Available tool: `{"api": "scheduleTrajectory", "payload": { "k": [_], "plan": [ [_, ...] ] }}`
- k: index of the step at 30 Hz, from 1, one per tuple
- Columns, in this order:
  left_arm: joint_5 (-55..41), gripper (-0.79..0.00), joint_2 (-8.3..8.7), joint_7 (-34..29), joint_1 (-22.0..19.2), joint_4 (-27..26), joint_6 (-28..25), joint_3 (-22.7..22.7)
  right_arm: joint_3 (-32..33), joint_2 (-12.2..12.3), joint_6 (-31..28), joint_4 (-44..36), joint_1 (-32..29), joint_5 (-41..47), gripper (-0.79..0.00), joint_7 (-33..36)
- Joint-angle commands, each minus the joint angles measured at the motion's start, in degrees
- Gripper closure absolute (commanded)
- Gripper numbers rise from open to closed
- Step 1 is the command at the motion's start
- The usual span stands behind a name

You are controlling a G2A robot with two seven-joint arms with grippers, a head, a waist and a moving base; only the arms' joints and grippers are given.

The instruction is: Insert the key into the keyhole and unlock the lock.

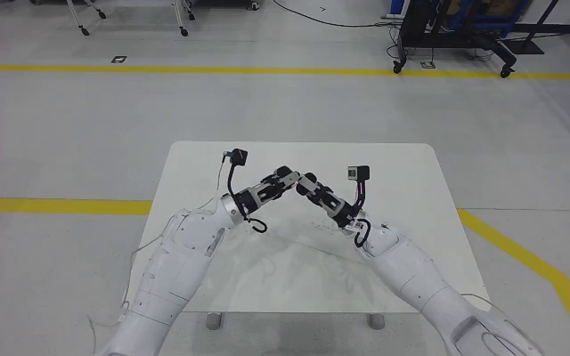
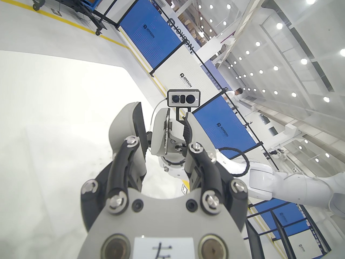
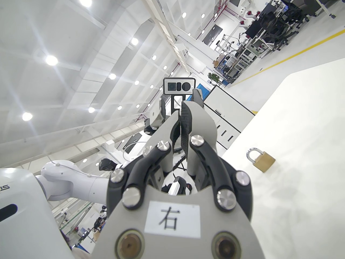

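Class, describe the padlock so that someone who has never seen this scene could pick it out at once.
Find the large white table. On its top, off to one side of the right end effector, lies the padlock. It is a small brass-coloured block with a curved silver shackle, unlike the white and black robot parts near it.

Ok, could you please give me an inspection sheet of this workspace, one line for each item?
Surface: white table, flat.
Job's things: brass padlock lying on the table, shackle looks closed, apart from both grippers.
Clutter: nothing seen.
Grippers: left gripper open; right gripper shut; both close together above the table.
Cables: black cable looped at each wrist.
Surroundings: yellow floor lines, wheeled rack.
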Motion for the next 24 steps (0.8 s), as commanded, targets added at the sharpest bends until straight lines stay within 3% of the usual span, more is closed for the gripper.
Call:
{"api": "scheduleTrajectory", "payload": {
  "k": [1, 10, 13, 24],
  "plan": [
    [0.6, -0.265, 0.03, -0.06, -0.15, 0.1, 0.17, 0.25, 0.39, -0.22, 0.0, 0.14, -0.11, -0.2, 0.0, 0.04],
    [0.99, -0.139, 0.19, 0.24, -0.19, 0.2, 0.37, 0.47, 1.97, -1.17, 0.0, 0.94, -0.38, -1.11, 0.0, 0.34],
    [1.11, 0.0, 0.24, 0.25, -0.12, 0.17, 0.53, 0.59, 2.13, -1.59, 0.0, 1.26, -0.3, -1.34, 0.0, 0.3],
    [1.37, 0.0, 0.38, 0.55, -0.13, -0.11, 1.31, 0.98, 3.5, -2.63, 0.0, 2.97, -0.28, -1.73, 0.0, 1.26]
  ]
}}
